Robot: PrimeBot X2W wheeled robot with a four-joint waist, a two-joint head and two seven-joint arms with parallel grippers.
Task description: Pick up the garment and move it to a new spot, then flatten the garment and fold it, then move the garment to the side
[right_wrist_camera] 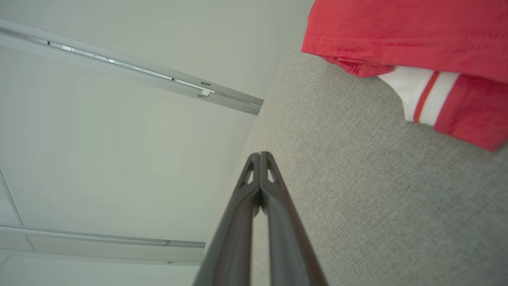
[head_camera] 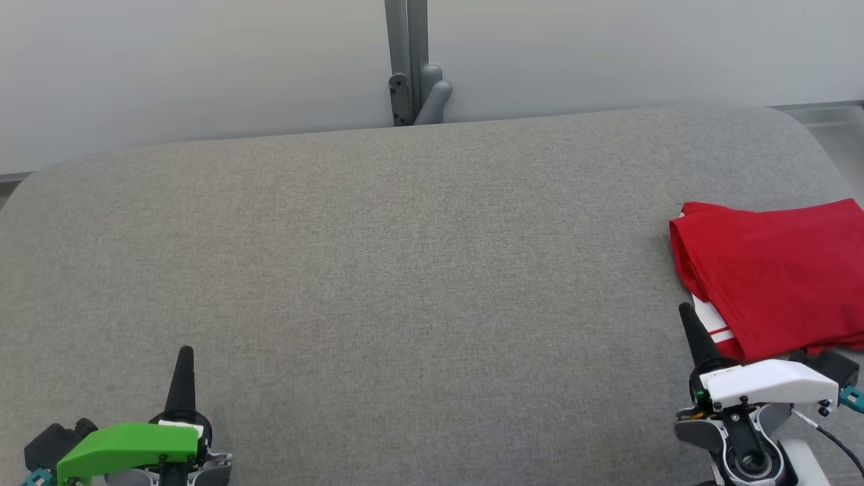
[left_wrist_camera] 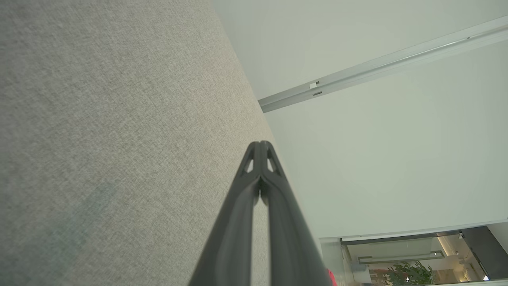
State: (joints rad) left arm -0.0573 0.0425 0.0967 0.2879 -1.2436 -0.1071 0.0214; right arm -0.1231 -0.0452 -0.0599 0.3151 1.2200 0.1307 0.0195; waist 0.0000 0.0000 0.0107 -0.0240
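I'm seeing the left gripper (head_camera: 185,358) and right gripper (head_camera: 688,317) sitting at the near edge of the grey table (head_camera: 405,256), fingers pointing away, each pair pressed together and gripping nothing. The red garment (head_camera: 776,270) is lying folded at the table's right side, just beside the right gripper, with a white striped trim showing underneath.

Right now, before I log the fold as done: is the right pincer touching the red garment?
Apart. In the right wrist view, bare grey fabric surface lies between the shut right pincer and the red garment.
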